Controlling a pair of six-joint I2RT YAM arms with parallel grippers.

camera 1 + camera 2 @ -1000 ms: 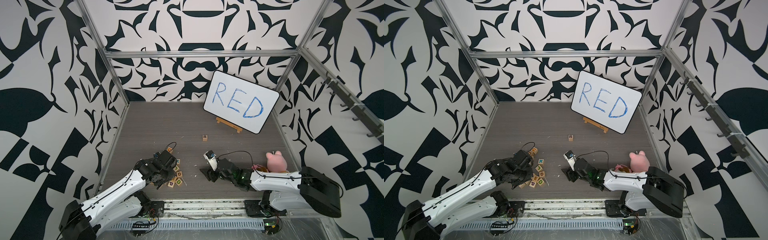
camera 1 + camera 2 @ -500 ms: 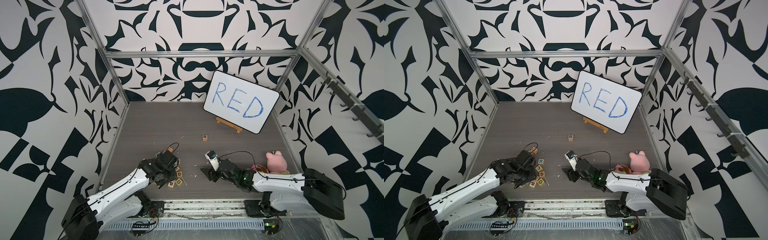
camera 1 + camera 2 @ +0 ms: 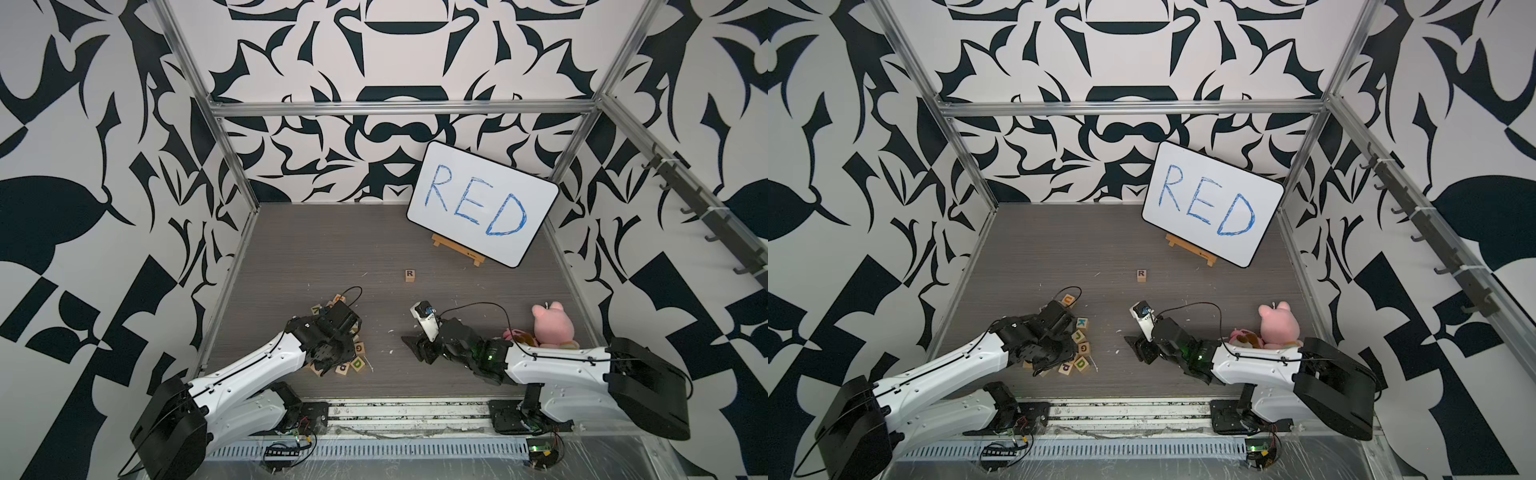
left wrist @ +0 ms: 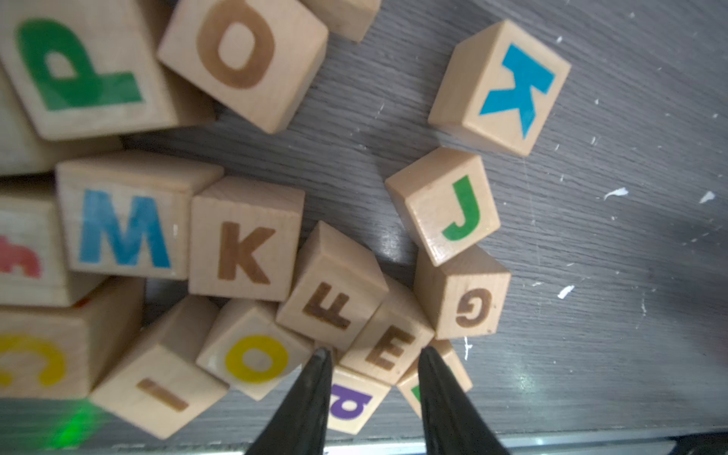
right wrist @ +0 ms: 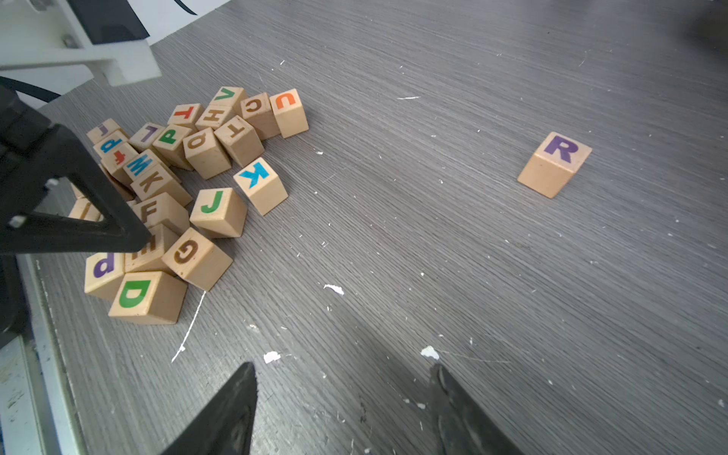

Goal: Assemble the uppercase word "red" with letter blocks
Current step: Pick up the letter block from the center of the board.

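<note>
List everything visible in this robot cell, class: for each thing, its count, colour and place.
R block: one, light wood, purple R, alone mid-table.
letter blocks: a pile too overlapped to count, light wood, mixed-colour letters, by the left arm.
D block: one, green D, pile's near edge.
whiteboard: one, white with blue RED, on a wooden easel, back right.
plush toys: apparently two, pink, beside the right arm.
table: one, grey wood-grain.
left pincer: one, black, open above a brown-lettered E block in the pile.
right pincer: one, black, open, empty, over bare table.
</note>
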